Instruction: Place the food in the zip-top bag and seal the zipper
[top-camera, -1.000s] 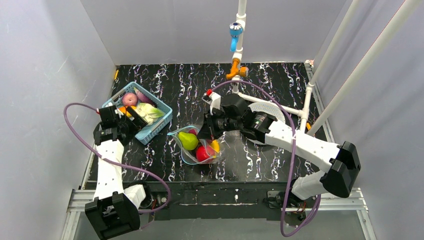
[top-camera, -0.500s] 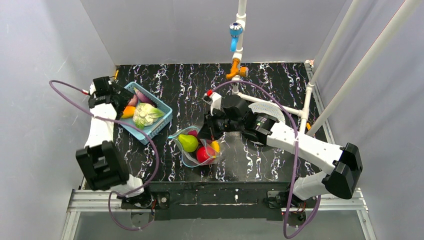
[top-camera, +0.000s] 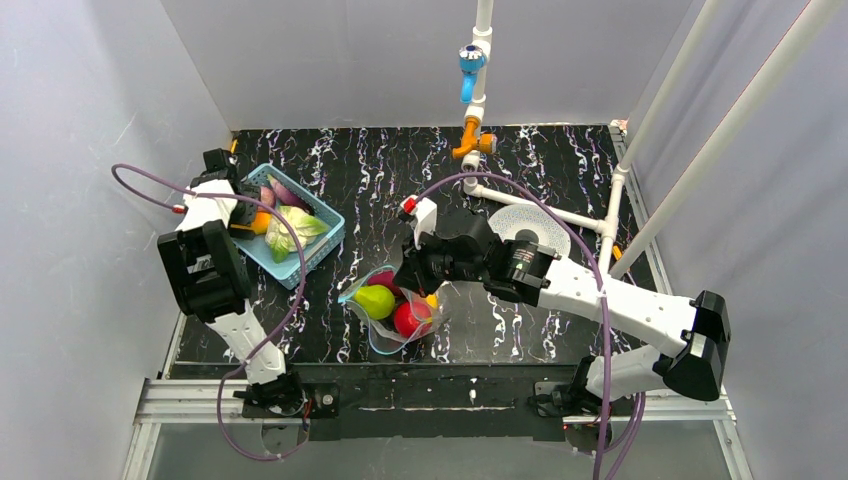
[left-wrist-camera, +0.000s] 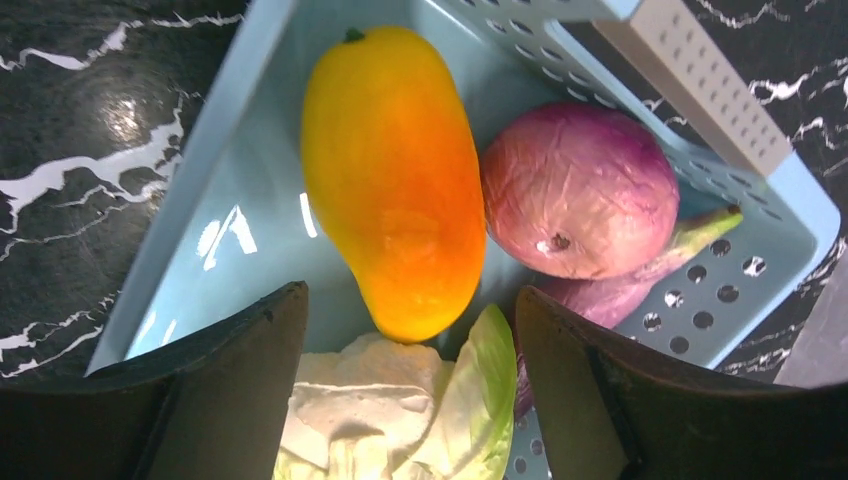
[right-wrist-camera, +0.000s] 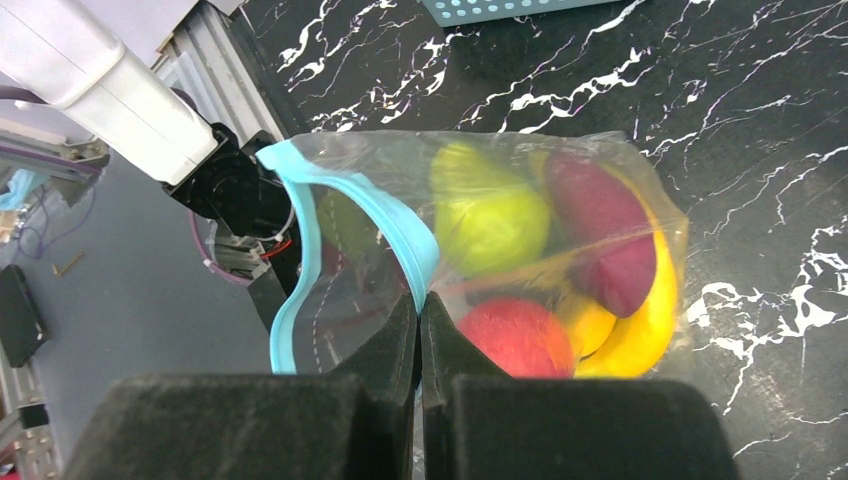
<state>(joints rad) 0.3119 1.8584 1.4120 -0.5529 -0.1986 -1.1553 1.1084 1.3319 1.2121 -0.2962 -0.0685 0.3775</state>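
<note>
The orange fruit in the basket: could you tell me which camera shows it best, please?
Left wrist: the orange fruit lies whole and close. The top view shows a sliver by the left arm; the right wrist misses it.

The clear zip-top bag sits on the table near the middle of its near edge, with its mouth wide open. Its blue zipper is not shut and bends in a loop. Inside are a green pear, a red apple, a yellow banana and a dark purple piece. An orange piece lies in the blue basket by the table's left edge.
</note>
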